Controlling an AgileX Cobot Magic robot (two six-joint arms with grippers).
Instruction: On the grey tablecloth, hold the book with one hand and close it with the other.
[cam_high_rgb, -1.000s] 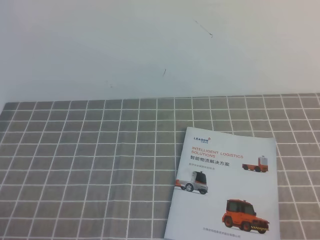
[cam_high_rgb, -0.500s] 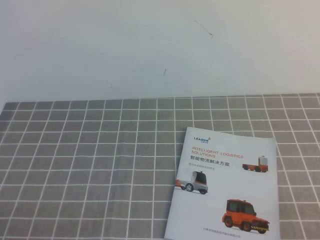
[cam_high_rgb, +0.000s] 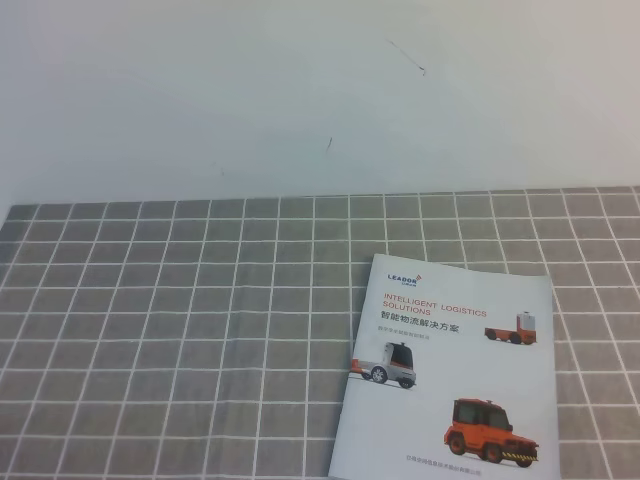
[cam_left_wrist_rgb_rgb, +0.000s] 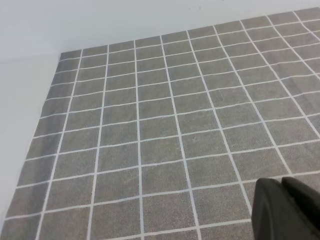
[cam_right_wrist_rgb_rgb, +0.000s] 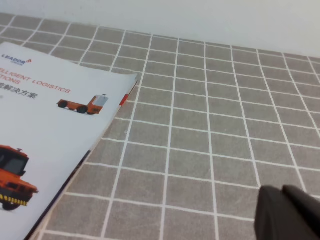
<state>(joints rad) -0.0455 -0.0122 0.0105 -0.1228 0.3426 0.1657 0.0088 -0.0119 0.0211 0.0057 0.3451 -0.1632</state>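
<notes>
Currently the book (cam_high_rgb: 448, 370) is lying closed, cover up, on the cloth (cam_high_rgb: 180, 330), sitting at about 4 o'clock in the high view and running off the bottom edge. Red title and orange vehicles are showing on the cover. Nothing is touching it. Left tool (cam_left_wrist_rgb_rgb: 287, 210) is showing only as a dark tip over bare cloth; right tool (cam_right_wrist_rgb_rgb: 290, 212) likewise, with the book at its 9 o'clock, well apart. Can't tell whether either tool is apart or together.
</notes>
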